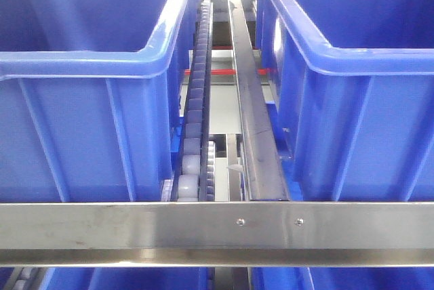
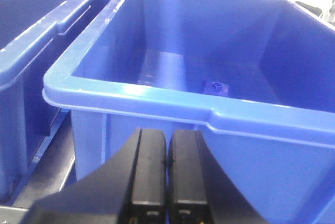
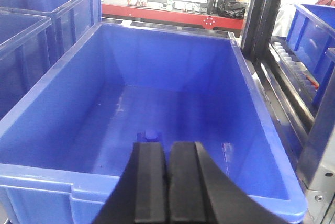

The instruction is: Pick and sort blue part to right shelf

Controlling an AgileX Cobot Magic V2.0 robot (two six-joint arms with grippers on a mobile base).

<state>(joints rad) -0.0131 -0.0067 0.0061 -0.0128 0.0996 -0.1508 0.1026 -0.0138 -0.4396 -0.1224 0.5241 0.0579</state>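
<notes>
My left end effector (image 2: 167,174), with its two black flat fingers (image 2: 149,171), was pressed together so that only a thin line showed between them, and it held nothing. It hung just outside the near rim of a large blue plastic tub (image 2: 172,110), not touching it as far as I could tell. Inside this tub, on the floor near the front wall, lay a small blue part (image 2: 215,86), beyond my fingertips and a little to the right of them.

My right end effector (image 3: 167,182) was also pressed together and empty. It stood above the near edge of another large blue ribbed tub (image 3: 47,179). On the floor of that tub, just beyond my black fingers (image 3: 150,182), lay a small blue block-shaped piece (image 3: 151,135), partly hidden by them.

In the front view, the right shelf showed its brushed steel front bar (image 1: 135,225) across the bottom. Behind the bar, two blue tubs (image 1: 88,141) stood on either side of a grey roller rail (image 1: 195,127) and a steel guide rail (image 1: 254,134). Neither end effector was visible in that view.
</notes>
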